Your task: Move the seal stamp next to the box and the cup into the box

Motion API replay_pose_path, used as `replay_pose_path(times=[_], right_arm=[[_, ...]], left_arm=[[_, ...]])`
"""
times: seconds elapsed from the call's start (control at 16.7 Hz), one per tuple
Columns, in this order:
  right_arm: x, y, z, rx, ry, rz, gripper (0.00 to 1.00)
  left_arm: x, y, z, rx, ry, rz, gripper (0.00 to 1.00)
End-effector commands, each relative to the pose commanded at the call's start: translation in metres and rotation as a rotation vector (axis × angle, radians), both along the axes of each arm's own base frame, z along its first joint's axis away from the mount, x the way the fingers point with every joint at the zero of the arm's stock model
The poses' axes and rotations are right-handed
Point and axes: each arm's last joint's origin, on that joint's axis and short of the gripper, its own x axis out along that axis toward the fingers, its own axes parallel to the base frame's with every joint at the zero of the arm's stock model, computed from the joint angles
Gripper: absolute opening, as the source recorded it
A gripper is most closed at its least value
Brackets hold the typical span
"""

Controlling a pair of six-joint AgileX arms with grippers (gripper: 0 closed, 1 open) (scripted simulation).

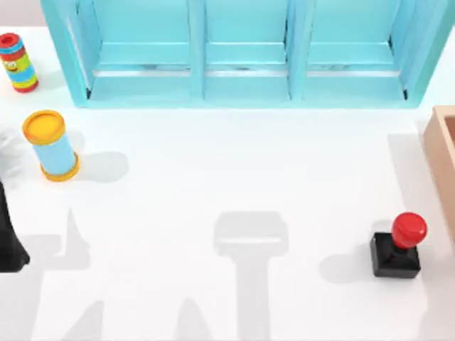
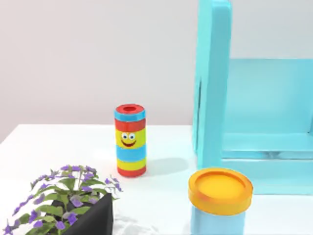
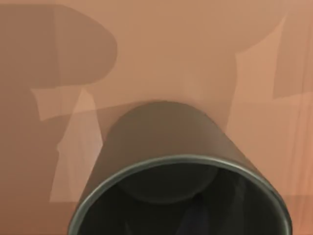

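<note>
The stamp point(image 1: 397, 247) already stands near the table's right edge, just beside the wooden box point(image 1: 439, 145), whose tan wall shows at that edge, so by my reading the cup is the step in hand. In the right wrist view the dark cup point(image 3: 171, 147) sits close under the camera, mouth toward the lens, with the box's reddish-brown floor behind it — it looks to be inside or just over the box, though whether it rests on the floor I cannot tell. Whether the right claw is grasping it or has released it I cannot tell either. To finish well, the cup should be lowered until its base meets the floor, clear of the thick walls, and let go only then — then lifted off straight up. The left arm sits parked at the table's left edge, near the blue can with a yellow lid point(image 1: 51, 144) and the striped can point(image 2: 130, 140).
</note>
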Motion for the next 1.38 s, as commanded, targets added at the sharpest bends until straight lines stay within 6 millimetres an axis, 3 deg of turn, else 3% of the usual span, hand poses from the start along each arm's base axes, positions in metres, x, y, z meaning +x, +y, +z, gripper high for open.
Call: replay_pose_path(times=[0.18, 0.24, 0.84, 1.14, 1.38], right_arm=[[0.000, 0.000, 0.000, 0.000, 0.000, 0.000, 0.98], [0.000, 0.000, 0.000, 0.000, 0.000, 0.000, 1.00], [0.002, -0.001, 0.005, -0.003, -0.024, 0.005, 1.00], [0.024, -0.014, 0.055, -0.032, -0.190, 0.035, 1.00], [0.021, -0.010, 0.096, -0.030, -0.172, 0.034, 1.00]], left_arm=[[0.000, 0.000, 0.000, 0.000, 0.000, 0.000, 1.00], [0.000, 0.000, 0.000, 0.000, 0.000, 0.000, 1.00], [0.000, 0.000, 0.000, 0.000, 0.000, 0.000, 1.00], [0.000, 0.000, 0.000, 0.000, 0.000, 0.000, 1.00], [0.000, 0.000, 0.000, 0.000, 0.000, 0.000, 1.00]])
